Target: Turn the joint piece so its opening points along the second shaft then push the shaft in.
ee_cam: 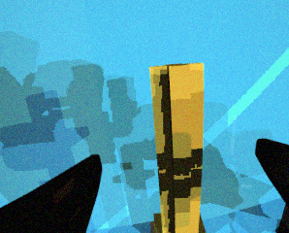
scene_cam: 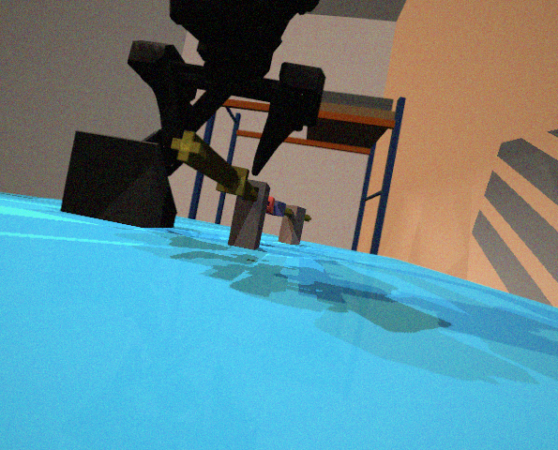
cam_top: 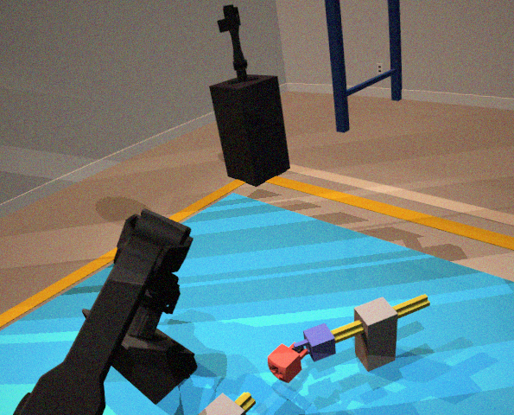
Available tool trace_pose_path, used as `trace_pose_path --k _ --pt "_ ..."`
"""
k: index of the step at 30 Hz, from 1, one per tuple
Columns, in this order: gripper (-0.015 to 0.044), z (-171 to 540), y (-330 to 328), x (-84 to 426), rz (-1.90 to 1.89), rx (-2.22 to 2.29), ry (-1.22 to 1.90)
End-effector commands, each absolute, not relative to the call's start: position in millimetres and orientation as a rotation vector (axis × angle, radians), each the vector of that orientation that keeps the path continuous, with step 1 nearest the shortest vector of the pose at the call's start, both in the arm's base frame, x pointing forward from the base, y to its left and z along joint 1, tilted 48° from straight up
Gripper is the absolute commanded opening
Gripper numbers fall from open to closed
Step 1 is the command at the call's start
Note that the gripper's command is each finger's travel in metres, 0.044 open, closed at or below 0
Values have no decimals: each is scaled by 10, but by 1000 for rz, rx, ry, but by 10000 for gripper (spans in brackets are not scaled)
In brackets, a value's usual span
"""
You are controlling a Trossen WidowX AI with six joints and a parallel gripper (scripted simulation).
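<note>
The fixed yellow shaft (cam_top: 382, 315) runs through a grey block (cam_top: 375, 332) and ends in a purple hinge piece (cam_top: 319, 341) and the red square joint piece (cam_top: 285, 360). The joint piece is turned down and left, toward the second grey block (cam_top: 223, 405) at the bottom edge. The second yellow shaft (scene_cam: 211, 164) sticks out of that block (scene_cam: 248, 213) toward the camera. My gripper (scene_cam: 214, 167) is open and straddles the shaft's free end, one finger on each side. In the wrist view the shaft (ee_cam: 178, 162) lies between my fingers with gaps on both sides.
My arm's black base (cam_top: 154, 361) stands left of the blocks on the blue mat. A black box with a rod (cam_top: 249, 127) on top stands at the mat's far corner. A blue rack (cam_top: 364, 62) stands behind on the floor.
</note>
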State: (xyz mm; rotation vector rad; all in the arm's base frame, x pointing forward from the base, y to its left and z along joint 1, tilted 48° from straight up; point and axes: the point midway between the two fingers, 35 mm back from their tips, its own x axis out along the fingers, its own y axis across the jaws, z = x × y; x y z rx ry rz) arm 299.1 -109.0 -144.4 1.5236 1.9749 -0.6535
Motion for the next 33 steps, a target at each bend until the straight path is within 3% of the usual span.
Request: trace_pose_path --k 1,21,33 --pt "440 -1473 -1064 2978 -668 1537 1979" --pt "440 -1670 -849 2927 -666 1539 1980" --pt "125 -1670 -849 2927 -666 1539 1980"
